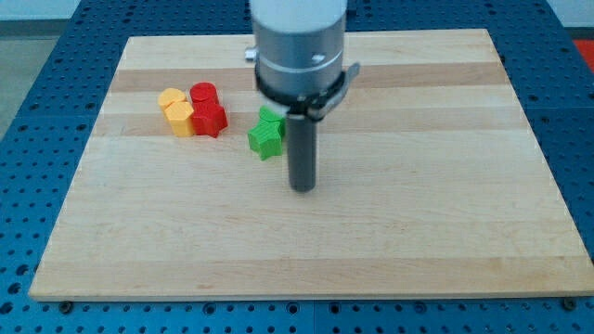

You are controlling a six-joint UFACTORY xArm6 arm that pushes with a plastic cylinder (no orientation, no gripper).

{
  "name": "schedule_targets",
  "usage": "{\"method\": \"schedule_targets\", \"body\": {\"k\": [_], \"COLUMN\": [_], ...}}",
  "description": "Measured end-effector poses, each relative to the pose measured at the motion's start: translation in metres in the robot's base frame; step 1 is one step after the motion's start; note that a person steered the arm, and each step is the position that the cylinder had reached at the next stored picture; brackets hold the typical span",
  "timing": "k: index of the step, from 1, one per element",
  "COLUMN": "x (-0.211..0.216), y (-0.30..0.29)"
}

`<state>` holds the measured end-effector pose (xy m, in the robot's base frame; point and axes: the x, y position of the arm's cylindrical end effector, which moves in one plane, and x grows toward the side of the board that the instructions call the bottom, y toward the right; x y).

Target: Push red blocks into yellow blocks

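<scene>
Wooden board [418, 232]; rod upright, my tip [303, 188] right of green blocks [267, 134].

There are no words, numbers or signs to read anywhere here. The wooden board [306, 232] has only plain wood grain on it. The little blocks and the grey arm [299, 46] carry no letters or labels either.

A pale wooden board [371, 232] with visible grain, smooth and matt, carries 2 red blocks [208, 109], 2 yellow blocks [175, 111] and green blocks [267, 133] of matt plastic; the rod [303, 153] looks dark, dull, below a grey metallic collar [299, 46].
</scene>
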<state>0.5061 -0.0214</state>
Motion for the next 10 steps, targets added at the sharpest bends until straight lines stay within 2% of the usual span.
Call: {"method": "schedule_targets", "body": {"k": [1,2,3,4,5,6,8,10], "x": [0.001,-0.040,-0.074,-0.090,-0.114,-0.119,-0.119,-0.105], "y": [-0.066,-0.107,-0.103,-0.076,-0.074,-0.079,-0.125,-0.130]}}
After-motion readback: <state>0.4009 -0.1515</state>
